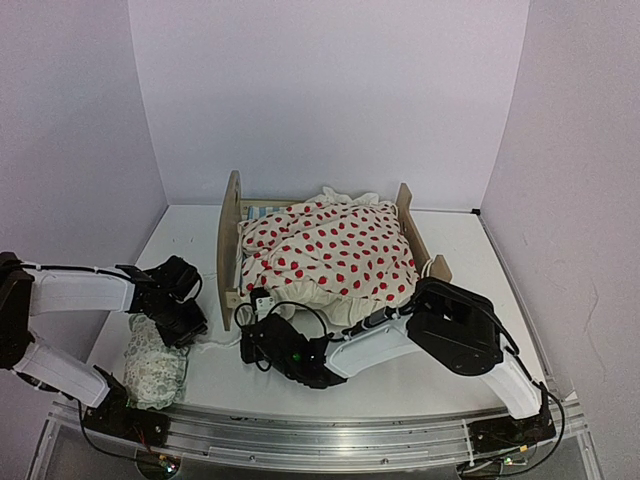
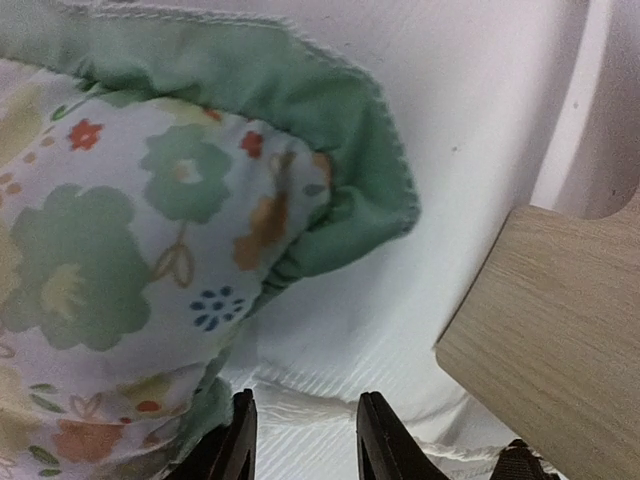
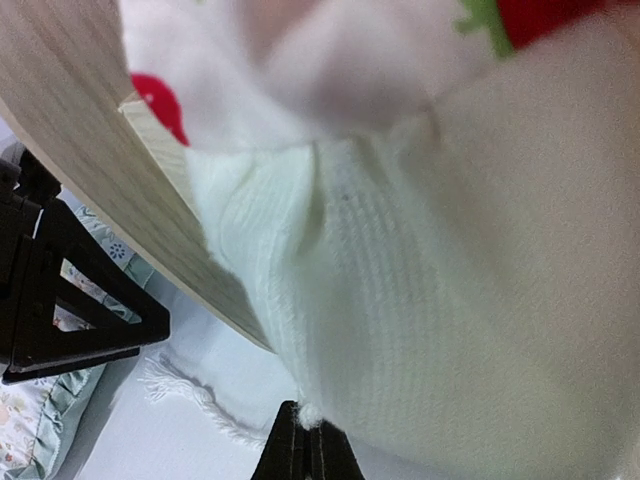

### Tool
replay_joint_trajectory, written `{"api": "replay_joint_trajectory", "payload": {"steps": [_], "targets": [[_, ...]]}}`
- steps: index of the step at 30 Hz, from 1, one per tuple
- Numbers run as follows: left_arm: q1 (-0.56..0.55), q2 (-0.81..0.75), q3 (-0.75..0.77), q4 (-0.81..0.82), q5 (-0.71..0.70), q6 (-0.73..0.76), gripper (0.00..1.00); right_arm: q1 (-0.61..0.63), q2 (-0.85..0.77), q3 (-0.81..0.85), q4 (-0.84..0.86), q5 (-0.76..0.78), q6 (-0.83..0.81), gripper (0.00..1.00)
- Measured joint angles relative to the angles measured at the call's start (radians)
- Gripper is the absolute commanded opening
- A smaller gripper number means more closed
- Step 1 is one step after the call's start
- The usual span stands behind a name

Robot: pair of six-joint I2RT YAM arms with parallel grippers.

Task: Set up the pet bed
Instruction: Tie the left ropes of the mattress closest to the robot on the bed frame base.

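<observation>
While the small light plywood pet bed (image 1: 232, 250) stands in the middle of the white table (image 1: 460, 250), its rounded headboard (image 1: 231, 215) faces the left arm's side and its lower footboard (image 1: 404, 205) the right arm's side. A cream ruffled blanket (image 1: 330, 250) with red dots lies heaped over the bed and covers nearly all of it. Only a strip of the blue-and-white striped mattress (image 1: 262, 212) shows at the far corner beside the headboard.

The left gripper (image 1: 185, 318) hovers low over the table just outside the headboard, at the bed's near corner. In its wrist view the fingers (image 2: 243, 430) stand partly apart, with a white cord running across the gap between them. The small pale pillow (image 2: 120, 250), printed with green and orange flowers and edged in a green frill, bulges against the left-hand finger. It is not gripped. A corner of the headboard (image 2: 550, 330) fills the lower right of that view. From above, the pillow (image 1: 155, 365) lies on the table nearer the arm bases than the bed, just beside the left gripper.

The right gripper (image 1: 262, 308) reaches across the bed's near side to the headboard's near end. Its fingers are pressed together (image 3: 305, 440), and the white cord is pinched in their tips, with the lower edge of the blanket (image 3: 420, 300) hanging just beside it. The headboard's plywood (image 3: 90, 150) slants just beside that cloth.
</observation>
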Motion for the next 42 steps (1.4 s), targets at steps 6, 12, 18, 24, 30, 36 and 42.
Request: {"api": "replay_joint_trajectory", "payload": {"steps": [6,12,18,24,30,36,42], "targets": [[0.000,0.019,-0.006,0.056,0.016,0.002,0.36,-0.006,-0.001,0.000,0.000,-0.013,0.005,0.00],[0.000,0.029,-0.006,0.062,0.019,0.018,0.38,-0.010,-0.001,0.000,0.000,-0.018,0.008,0.00],[0.000,0.041,-0.005,0.029,0.028,0.022,0.52,-0.011,-0.001,0.000,-0.001,-0.021,0.010,0.00],[0.000,0.022,0.004,-0.030,0.028,0.027,0.45,-0.012,-0.001,0.000,-0.001,-0.027,0.011,0.00],[0.000,0.028,0.004,-0.034,0.071,0.024,0.38,-0.017,-0.001,0.000,-0.002,-0.037,0.013,0.00],[0.000,0.055,0.004,-0.023,0.100,0.019,0.12,-0.020,-0.001,0.000,-0.002,-0.043,0.015,0.00],[0.000,0.056,0.004,-0.014,0.096,0.024,0.01,-0.023,-0.001,0.000,-0.002,-0.051,0.019,0.00]]}}
